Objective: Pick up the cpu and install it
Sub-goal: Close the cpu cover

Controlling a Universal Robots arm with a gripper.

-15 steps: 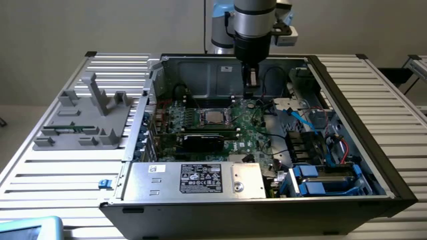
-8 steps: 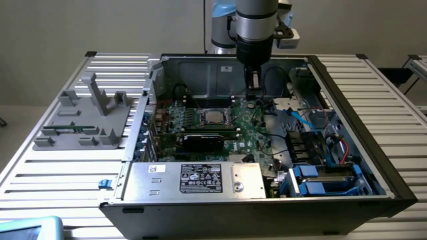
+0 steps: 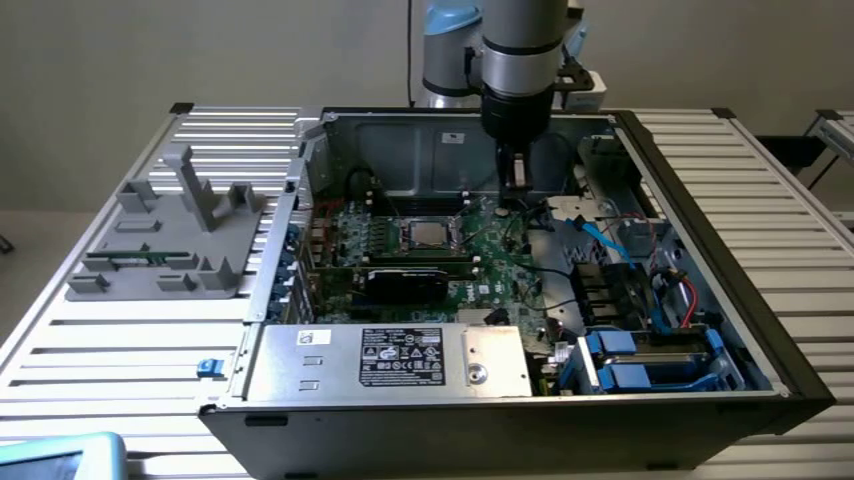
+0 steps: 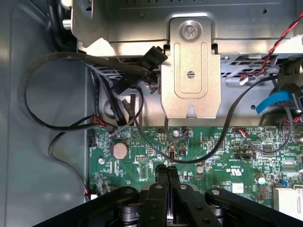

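Observation:
The cpu, a small silvery square, lies flat in the black socket frame near the middle of the green motherboard inside the open computer case. My gripper hangs over the board toward the exterior view's right of the socket, apart from the cpu. In the wrist view my gripper is shut, its two black fingers pressed together with nothing between them, above the motherboard near a round coin battery.
A silver labelled power supply box fills the case's near side. Blue drive caddies and cables crowd the exterior view's right. A grey fixture stands outside the case. A metal bracket and black cables lie beyond the fingers.

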